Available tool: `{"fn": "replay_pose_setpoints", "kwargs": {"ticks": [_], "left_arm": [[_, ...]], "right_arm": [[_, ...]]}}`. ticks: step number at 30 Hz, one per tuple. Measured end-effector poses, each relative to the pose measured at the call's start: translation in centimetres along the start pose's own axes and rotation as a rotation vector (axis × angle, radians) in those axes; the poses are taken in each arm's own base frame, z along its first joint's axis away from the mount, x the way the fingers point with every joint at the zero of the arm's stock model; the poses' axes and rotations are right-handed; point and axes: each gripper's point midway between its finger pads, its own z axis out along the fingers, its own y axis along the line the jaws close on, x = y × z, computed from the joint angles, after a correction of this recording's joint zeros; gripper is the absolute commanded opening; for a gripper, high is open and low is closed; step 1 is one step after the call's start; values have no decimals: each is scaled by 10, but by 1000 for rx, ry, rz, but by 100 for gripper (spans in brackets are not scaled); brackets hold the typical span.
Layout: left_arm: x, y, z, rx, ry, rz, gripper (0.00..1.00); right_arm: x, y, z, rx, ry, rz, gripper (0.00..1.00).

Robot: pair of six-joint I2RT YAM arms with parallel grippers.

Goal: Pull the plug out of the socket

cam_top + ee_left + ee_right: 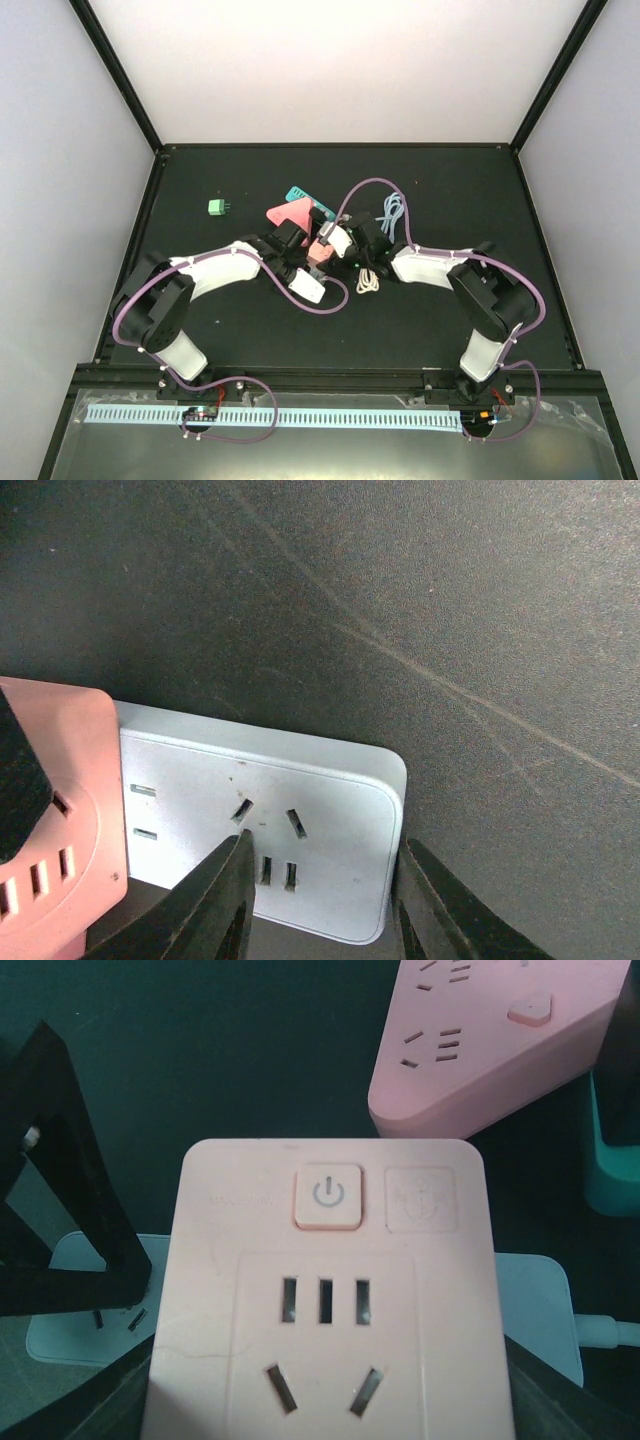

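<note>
The plug is a pink cube adapter (322, 252) with a power button, and it fills the right wrist view (330, 1310). It sits on a white socket strip (308, 287), whose body shows beneath the plug (540, 1310). My right gripper (330, 1400) is shut on the pink plug, one dark finger at each lower side. My left gripper (325, 900) is shut on the free end of the white socket strip (330, 820). One of its fingers (225, 900) lies on the strip's face and the other is against its end edge.
A pink triangular power strip (290, 213) and a teal piece (300, 192) lie just behind the grippers. A small green plug (217, 207) sits at the back left. A coiled white cord (368, 282) and a pale blue cable (393, 210) lie to the right.
</note>
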Motion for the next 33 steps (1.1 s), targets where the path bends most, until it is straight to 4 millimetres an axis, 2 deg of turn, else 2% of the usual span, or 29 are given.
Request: {"fn": "replay_pose_setpoints", "kwargs": {"ticks": [11,22,33], "left_arm": [[-5,1,2,9,-12,17,34],[-5,1,2,14,-6,20,34],[-12,2,5,20,-16,38,34]], "right_arm": [[5,-1,-6,19,-36,17,1],[2,-2,-5,1,48,33,1],[8,-1,-14,29,9,36,1]]}}
